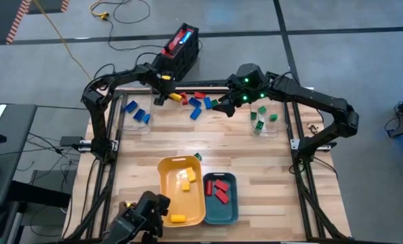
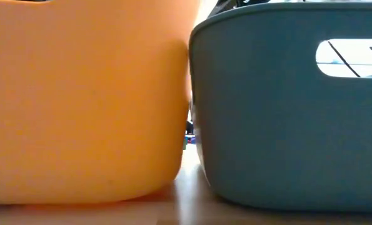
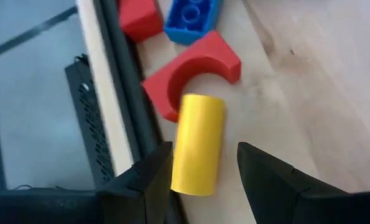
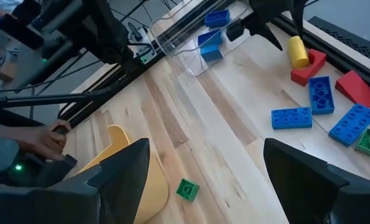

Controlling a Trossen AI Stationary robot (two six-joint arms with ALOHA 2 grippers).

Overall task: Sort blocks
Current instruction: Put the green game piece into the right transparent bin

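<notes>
Several red, blue and green blocks (image 1: 196, 102) lie loose near the table's far edge. My left gripper (image 1: 162, 95) is open there. Its fingers stand on either side of a yellow cylinder block (image 3: 198, 143), which lies flat on the wood against a red arch block (image 3: 191, 74); I see no touch. My right gripper (image 1: 225, 105) is open over the loose blocks and holds nothing in the right wrist view (image 4: 203, 168). A single green block (image 4: 186, 188) lies by the yellow tray (image 1: 167, 193). That tray holds yellow blocks, and the teal tray (image 1: 232, 203) holds red ones.
A clear container (image 1: 139, 115) with blue blocks sits at far left, and another (image 1: 262, 120) with green blocks at far right. Bare wood lies mid-table. The low view is filled by the walls of the yellow tray (image 2: 85, 100) and the teal tray (image 2: 286, 119). A person's hand (image 4: 45, 140) shows beyond the table.
</notes>
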